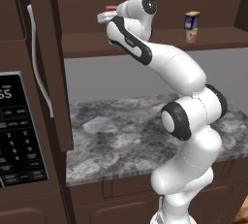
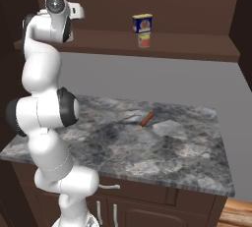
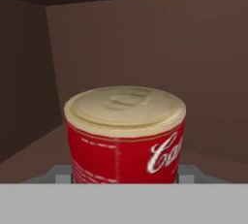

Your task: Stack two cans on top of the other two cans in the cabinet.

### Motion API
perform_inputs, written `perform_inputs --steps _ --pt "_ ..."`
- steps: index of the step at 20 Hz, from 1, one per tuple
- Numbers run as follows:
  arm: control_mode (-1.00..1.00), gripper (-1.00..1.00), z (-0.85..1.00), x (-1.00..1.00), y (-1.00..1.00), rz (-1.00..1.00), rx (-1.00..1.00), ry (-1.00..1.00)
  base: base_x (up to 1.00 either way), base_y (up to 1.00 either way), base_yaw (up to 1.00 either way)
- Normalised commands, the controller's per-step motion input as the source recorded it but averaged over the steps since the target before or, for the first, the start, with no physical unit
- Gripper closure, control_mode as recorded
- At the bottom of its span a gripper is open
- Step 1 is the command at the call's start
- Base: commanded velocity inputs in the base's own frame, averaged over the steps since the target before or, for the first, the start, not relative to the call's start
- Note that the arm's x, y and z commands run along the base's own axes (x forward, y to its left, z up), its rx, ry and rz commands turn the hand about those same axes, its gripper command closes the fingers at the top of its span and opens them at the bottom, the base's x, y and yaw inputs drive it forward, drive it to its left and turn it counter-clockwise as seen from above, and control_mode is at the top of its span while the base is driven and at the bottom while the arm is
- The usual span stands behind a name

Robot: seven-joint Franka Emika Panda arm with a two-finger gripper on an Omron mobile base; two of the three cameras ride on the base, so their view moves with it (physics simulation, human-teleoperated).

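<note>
Right now your gripper (image 3: 125,178) is pinching the red-and-white can (image 3: 126,138), with a grey finger pad (image 3: 59,173) pressed against each side of it low in the hand view; the can stands upright between them, its cream lid facing up, its axis vertical; behind it you see the dark back wall and side wall of the cabinet (image 1: 145,0), so the hand is already inside at shelf level. The relation your next move turns on is where the cream base can sits under or beside the held one, and that cannot be told; the arm's wrist (image 1: 138,9) covers that end of the shelf (image 1: 218,36) in the left base view. Further along the shelf the blue tin (image 2: 141,23) already rests on the small red-orange can (image 2: 143,40), well apart from your hand; a small reddish object (image 2: 146,119) lies on the stone counter (image 2: 187,147) below. The arm rises from the base, folds at the elbow (image 1: 186,116), then reaches up and forward with the hand held level into the cabinet's left end.
</note>
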Motion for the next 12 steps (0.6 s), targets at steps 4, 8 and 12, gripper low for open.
perform_inputs --steps 4,8,12 --pt "-1.0 1.0 -0.09 0.0 -0.14 0.0 0.0 0.0 0.0 0.0 0.0" --pt "-1.0 1.0 -0.12 0.0 -0.06 0.0 0.0 0.0 0.0 0.0 0.0" --pt "-1.0 1.0 -0.16 0.0 0.0 0.0 0.0 0.0 0.0 0.0 0.0"
